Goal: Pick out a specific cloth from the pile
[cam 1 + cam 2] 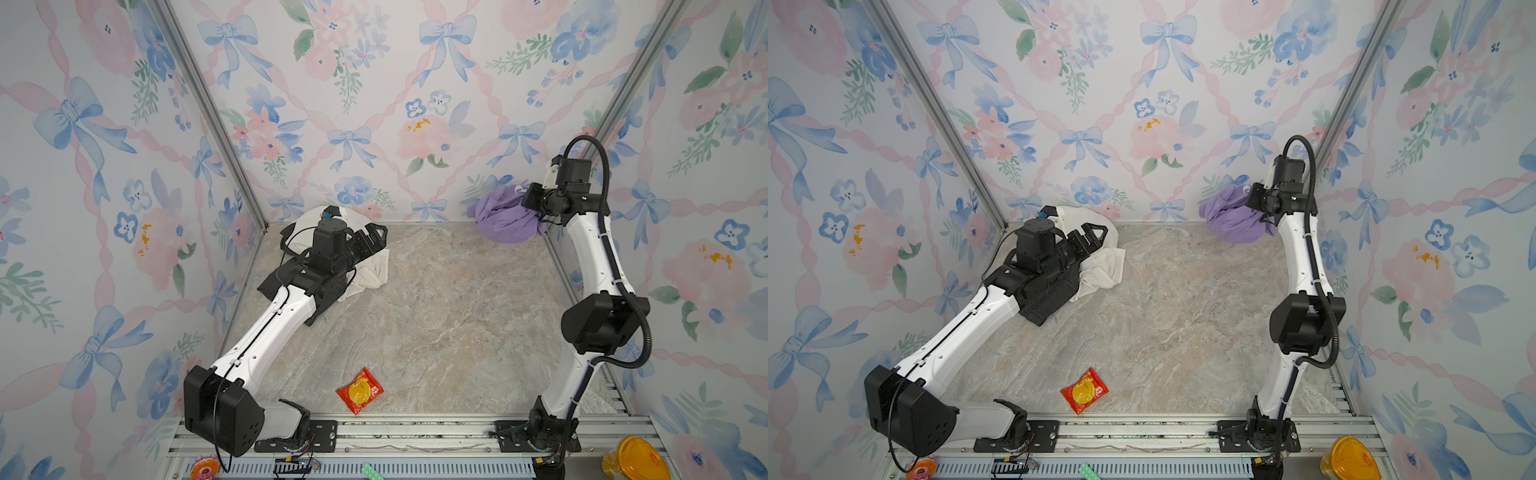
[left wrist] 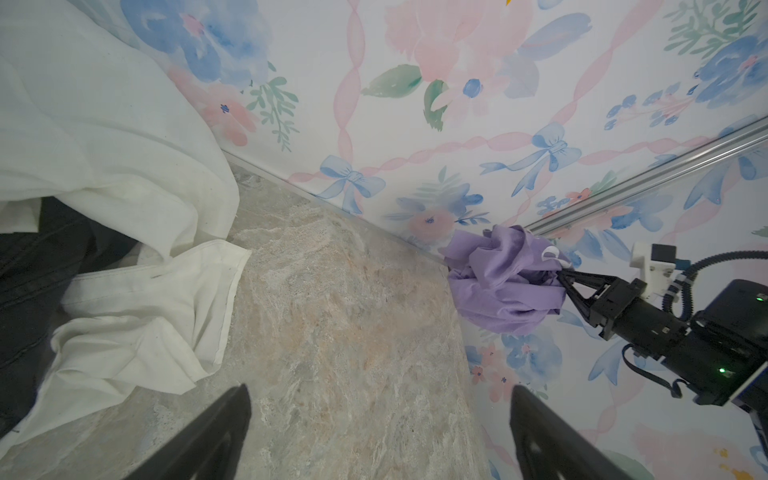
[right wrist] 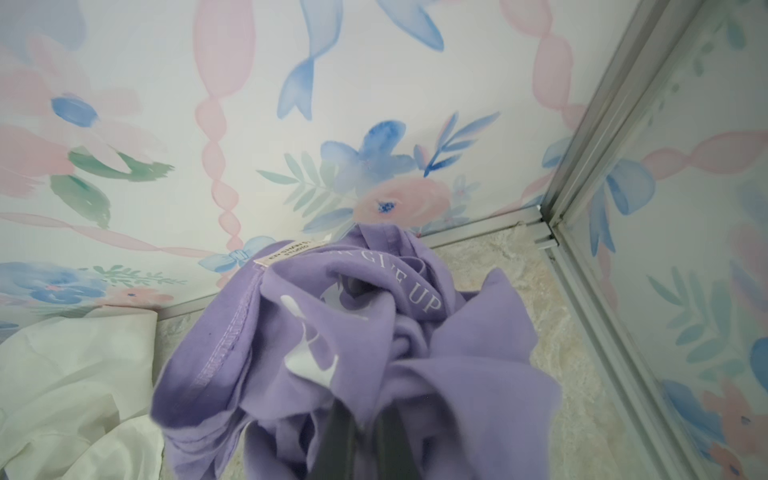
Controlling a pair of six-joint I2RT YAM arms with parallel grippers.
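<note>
Top views: one cloth [image 1: 505, 218] [image 1: 1231, 220], lavender, crumpled into a ball at the far right corner of the table [image 1: 436, 316], well apart from the pile [image 1: 368, 272] at far left. The pile counts two: one white garment [image 1: 1100, 270] and one black garment [image 1: 1046, 305]. One red packet [image 1: 360, 390] lies near the front edge. The right gripper [image 1: 524, 198] has its tips buried in the cloth's right side. The left gripper [image 1: 374, 237] sits over the pile, spread wide, empty. Left wrist view: the cloth [image 2: 503, 286] hangs bunched from the right gripper [image 2: 561, 276], which is pinched tight on a fold, clear of the table. Right wrist view: the cloth [image 3: 457, 374] sits right at the fingers [image 3: 340, 440], with white lettering reading "GIVE UP" and one white label [image 3: 286, 251].
</note>
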